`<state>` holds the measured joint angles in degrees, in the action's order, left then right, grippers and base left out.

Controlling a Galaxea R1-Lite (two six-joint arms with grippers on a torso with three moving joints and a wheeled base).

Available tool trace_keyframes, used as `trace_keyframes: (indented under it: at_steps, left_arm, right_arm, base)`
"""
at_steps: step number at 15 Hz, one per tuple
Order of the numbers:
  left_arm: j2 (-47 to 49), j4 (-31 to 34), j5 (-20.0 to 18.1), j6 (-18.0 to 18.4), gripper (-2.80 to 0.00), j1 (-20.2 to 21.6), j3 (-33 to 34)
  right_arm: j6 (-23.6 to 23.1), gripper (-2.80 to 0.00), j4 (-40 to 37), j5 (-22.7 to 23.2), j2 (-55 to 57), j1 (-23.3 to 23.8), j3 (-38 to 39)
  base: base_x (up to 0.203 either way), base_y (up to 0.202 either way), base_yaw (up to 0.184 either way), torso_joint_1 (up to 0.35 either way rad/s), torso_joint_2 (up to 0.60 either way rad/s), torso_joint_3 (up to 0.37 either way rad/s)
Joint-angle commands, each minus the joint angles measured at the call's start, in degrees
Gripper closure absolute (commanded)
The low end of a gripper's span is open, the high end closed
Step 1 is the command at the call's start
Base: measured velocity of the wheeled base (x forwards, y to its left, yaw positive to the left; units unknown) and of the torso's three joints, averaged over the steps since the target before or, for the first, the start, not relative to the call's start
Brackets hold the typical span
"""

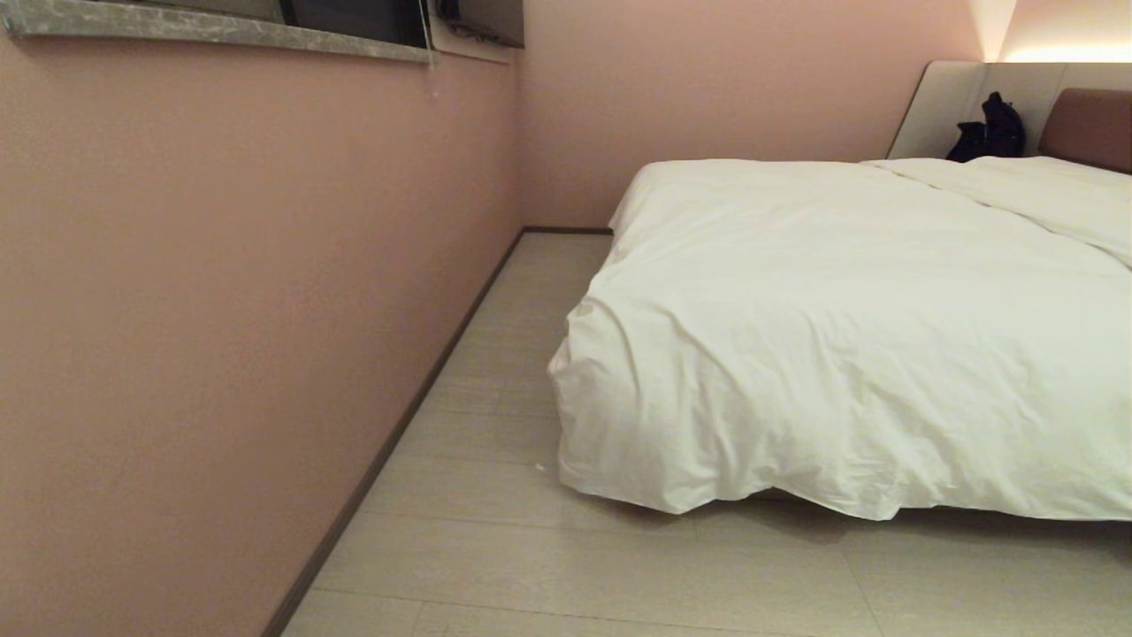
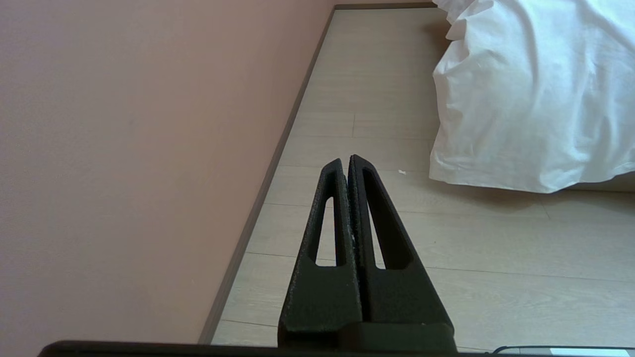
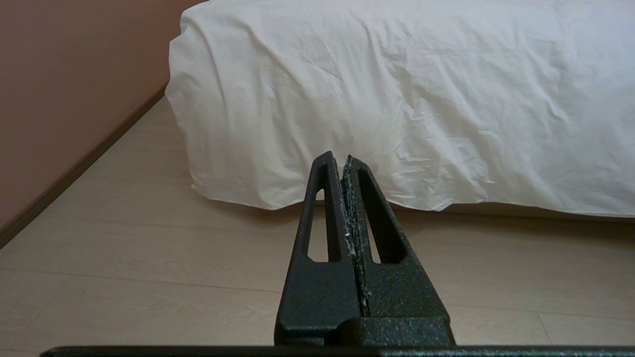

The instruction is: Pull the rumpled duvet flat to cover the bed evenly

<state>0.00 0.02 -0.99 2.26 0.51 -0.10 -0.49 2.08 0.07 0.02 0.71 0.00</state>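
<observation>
So from where I'm standing, one bed [image 1: 1083, 124] and one duvet [image 1: 840, 292], and the duvet is basically all you can see of the bed. It's draped over the whole top and hangs down past the foot end and the near corner almost to the floor [image 1: 548, 548], so the mattress and base are hidden under it. Only a dark shadowy gap shows below the hem. The right side of the bed runs off the edge of the head view, so I can't say how the duvet sits over there.

Up at the head end there's a reddish-brown headboard, cut off, with a pale grey side panel [image 1: 951, 102] next to it. Something dark [image 1: 990, 131] sits against that panel, maybe two lumps, can't make out what it is. There's a fold or seam line across the duvet near the headboard; whether pillows are under it, no idea.

Two tools, neither visible from the head camera. The left tool [image 2: 346, 159] has its fingers pressed together, holding nothing, hanging over the floor by the pink wall [image 1: 221, 310], apart from the duvet corner. The right tool [image 3: 336, 156] is also closed up and empty, pointing at the duvet's hanging foot edge, not touching it.

One grey ledge [image 1: 212, 26] high on the wall, partly cropped.
</observation>
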Motion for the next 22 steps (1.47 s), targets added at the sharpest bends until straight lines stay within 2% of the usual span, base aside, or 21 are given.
trace_keyframes:
  at_steps: [1,22]
  left_arm:
    - [0.00,-0.02,-0.07,0.08,0.00,0.02,0.01]
    - [0.00,0.00,-0.07,0.05,0.00,0.02,0.01]
  right_arm:
    - [-0.04,0.00,0.02,0.01,-0.02,0.00,0.00]
    - [-0.13,0.00,0.02,-0.07,-0.02,0.00,0.00]
  base:
    - [0.000,0.000,0.000,0.000,0.00,0.000]
    - [0.000,0.000,0.000,0.000,0.00,0.000]
